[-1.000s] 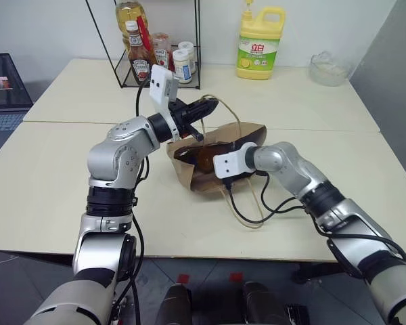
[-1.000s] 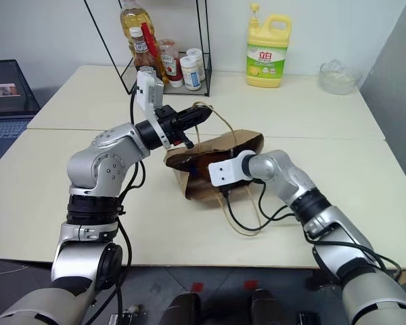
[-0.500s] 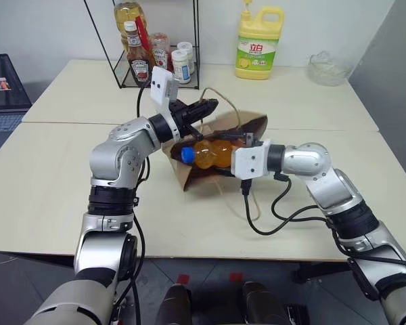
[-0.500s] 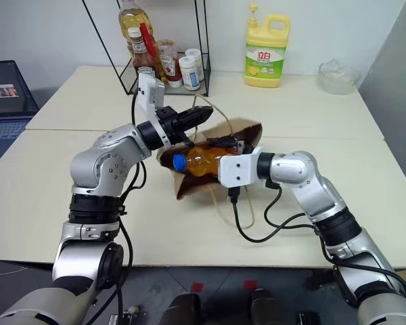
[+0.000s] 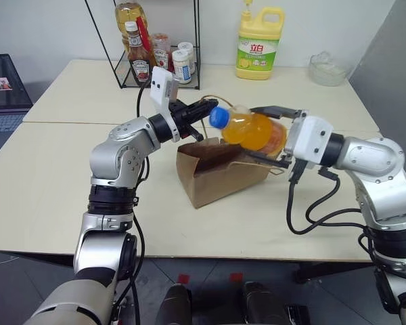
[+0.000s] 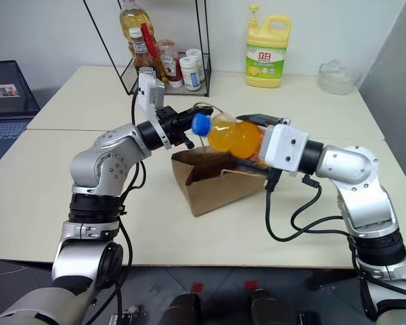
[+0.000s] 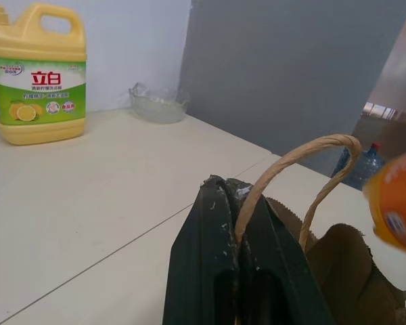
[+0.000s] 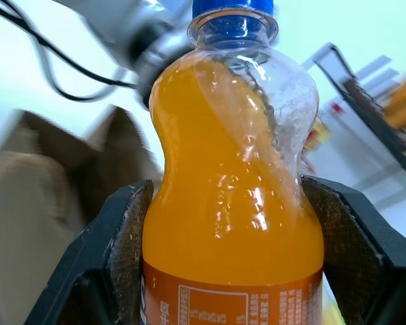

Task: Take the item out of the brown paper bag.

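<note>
Extraction looks all but done: the bottle (image 5: 247, 130) of orange drink with its blue cap hangs in the air above the open mouth of the brown paper bag (image 5: 220, 172), clear of the paper on every side I can see. The bag stands upright near the middle of the table (image 5: 54, 176), just on the robot's side of the seam between the two tabletops, its mouth turned up. What is left, by my judgement, is only to carry the bottle away from the bag and set it down somewhere on the table.

The right gripper (image 5: 277, 132) holds the bottle by its lower body, where the label begins. Its jaws are spread wide and pressed against the bottle's two sides, one finger above and one below as seen from the head; the right wrist view shows both padded fingers (image 8: 125, 247) flat against the plastic. The bottle lies roughly level, cap pointing toward the left arm.

The left gripper (image 5: 201, 108) has its jaws pressed together on the bag's twine handle (image 7: 304, 152), lifting the loop above the bag's rim. The blue cap sits just beside those fingertips; I cannot tell whether they touch.
</note>
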`<act>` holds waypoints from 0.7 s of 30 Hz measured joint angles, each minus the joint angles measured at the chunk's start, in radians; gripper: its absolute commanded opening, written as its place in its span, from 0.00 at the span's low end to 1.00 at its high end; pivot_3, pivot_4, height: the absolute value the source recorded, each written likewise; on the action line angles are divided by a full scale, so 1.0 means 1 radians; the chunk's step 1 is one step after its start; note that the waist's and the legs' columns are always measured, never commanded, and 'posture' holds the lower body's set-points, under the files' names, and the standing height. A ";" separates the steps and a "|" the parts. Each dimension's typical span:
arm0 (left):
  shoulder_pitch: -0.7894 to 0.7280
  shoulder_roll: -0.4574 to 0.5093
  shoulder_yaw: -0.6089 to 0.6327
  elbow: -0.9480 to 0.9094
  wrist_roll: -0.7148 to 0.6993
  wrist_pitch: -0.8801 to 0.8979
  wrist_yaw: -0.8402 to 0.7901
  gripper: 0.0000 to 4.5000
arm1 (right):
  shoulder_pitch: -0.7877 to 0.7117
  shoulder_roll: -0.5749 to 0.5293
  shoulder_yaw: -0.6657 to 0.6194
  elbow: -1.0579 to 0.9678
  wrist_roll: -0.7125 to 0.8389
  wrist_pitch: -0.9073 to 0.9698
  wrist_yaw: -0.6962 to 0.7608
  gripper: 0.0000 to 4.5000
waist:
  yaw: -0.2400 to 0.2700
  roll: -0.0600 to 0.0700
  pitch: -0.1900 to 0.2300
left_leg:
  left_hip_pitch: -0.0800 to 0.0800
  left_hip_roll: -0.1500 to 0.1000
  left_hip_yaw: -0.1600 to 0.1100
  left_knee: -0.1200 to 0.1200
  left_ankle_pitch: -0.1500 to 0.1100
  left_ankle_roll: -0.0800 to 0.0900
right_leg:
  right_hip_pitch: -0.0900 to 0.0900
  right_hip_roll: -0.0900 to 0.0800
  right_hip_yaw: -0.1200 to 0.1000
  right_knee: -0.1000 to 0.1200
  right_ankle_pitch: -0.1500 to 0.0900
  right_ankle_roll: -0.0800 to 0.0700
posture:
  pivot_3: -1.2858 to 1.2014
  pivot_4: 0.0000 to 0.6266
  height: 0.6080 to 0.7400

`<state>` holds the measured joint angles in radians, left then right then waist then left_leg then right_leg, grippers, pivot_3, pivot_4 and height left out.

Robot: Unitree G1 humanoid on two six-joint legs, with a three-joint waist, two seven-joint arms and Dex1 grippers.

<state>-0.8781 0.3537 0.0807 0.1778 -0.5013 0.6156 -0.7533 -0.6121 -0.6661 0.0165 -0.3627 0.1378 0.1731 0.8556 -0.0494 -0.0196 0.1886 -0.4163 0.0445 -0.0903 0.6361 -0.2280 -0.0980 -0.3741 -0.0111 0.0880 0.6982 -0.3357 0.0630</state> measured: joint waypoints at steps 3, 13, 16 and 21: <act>0.000 0.000 0.000 0.008 0.002 -0.009 -0.002 0.00 | 0.000 -0.050 -0.083 0.032 -0.028 0.057 -0.075 0.70 | 0.002 0.000 0.000 | 0.000 0.000 0.000 0.000 0.000 0.000 | 0.000 0.000 0.000 0.000 0.000 0.000 | 0.52 0.24 1.00; -0.002 -0.004 -0.004 0.034 0.008 -0.014 -0.004 0.00 | 0.178 -0.172 -0.135 0.310 -0.206 0.250 -0.227 0.70 | 0.012 0.000 0.000 | 0.000 0.000 0.003 0.000 0.000 0.000 | -0.001 0.000 0.003 0.000 0.000 0.000 | 0.52 0.24 1.00; -0.008 -0.008 -0.008 0.040 0.012 -0.014 -0.005 0.00 | 0.185 -0.149 -0.079 0.378 -0.225 0.254 -0.226 0.70 | -0.002 0.001 0.000 | 0.001 0.000 0.005 0.000 0.000 0.000 | -0.002 0.000 0.005 0.001 0.000 0.000 | 0.52 0.24 1.00; -0.027 -0.015 -0.014 0.042 0.014 -0.014 -0.014 0.00 | 0.133 -0.128 0.030 0.494 -0.261 0.232 -0.218 0.70 | -0.009 0.001 0.000 | 0.001 0.000 0.005 0.000 0.000 0.000 | -0.002 0.000 0.005 0.000 0.000 0.000 | 0.52 0.24 1.00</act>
<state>-0.9051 0.3385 0.0663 0.2199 -0.4876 0.6015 -0.7670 -0.4793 -0.7945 0.0464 0.1311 -0.1233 0.4048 0.6377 -0.0582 -0.0187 0.1889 -0.4155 0.0443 -0.0853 0.6356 -0.2280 -0.0979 -0.3757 -0.0109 0.0931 0.6984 -0.3357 0.0631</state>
